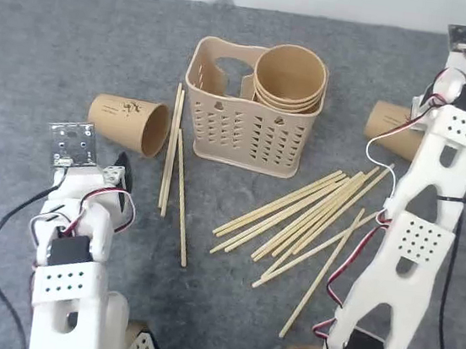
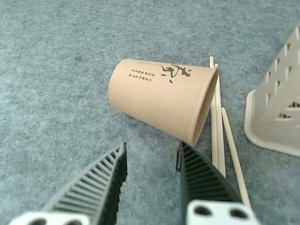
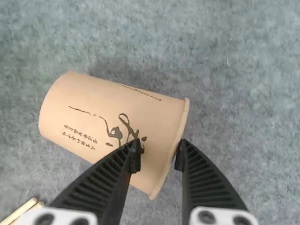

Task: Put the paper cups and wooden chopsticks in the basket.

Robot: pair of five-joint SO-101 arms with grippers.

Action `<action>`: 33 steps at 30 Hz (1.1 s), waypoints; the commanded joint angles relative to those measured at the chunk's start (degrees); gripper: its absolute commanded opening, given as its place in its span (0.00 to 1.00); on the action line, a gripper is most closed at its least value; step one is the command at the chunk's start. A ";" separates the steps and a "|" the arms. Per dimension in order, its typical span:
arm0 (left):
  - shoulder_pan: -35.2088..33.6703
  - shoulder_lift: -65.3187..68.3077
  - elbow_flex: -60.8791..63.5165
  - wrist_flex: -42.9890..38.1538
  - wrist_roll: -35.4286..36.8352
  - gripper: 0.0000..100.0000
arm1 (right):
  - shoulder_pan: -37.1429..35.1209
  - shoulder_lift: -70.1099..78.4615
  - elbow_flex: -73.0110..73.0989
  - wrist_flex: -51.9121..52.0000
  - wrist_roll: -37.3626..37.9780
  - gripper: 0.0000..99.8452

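Over on the right, my right gripper (image 3: 158, 150) is straddling the tipped paper cup (image 3: 108, 126) at its rim, jaws apart; pinching there, I'm risking crushing it. My left gripper (image 2: 152, 147) is hovering open.

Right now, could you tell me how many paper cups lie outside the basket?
2. The left cup lies on its side left of the basket; the right cup lies on its side to the basket's right. Others may be hidden.
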 commanded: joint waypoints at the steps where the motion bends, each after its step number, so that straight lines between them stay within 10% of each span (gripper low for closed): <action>1: 0.62 -1.32 -0.40 -1.67 -0.70 0.17 | -1.19 -0.13 -2.46 -1.63 -0.62 0.13; 5: 0.70 -1.32 -0.40 -1.67 -0.79 0.17 | -1.54 -0.22 -2.46 -1.80 -0.62 0.00; 33: 1.58 -1.23 0.22 -3.16 -0.79 0.17 | 12.62 -21.49 -13.63 11.21 13.89 0.01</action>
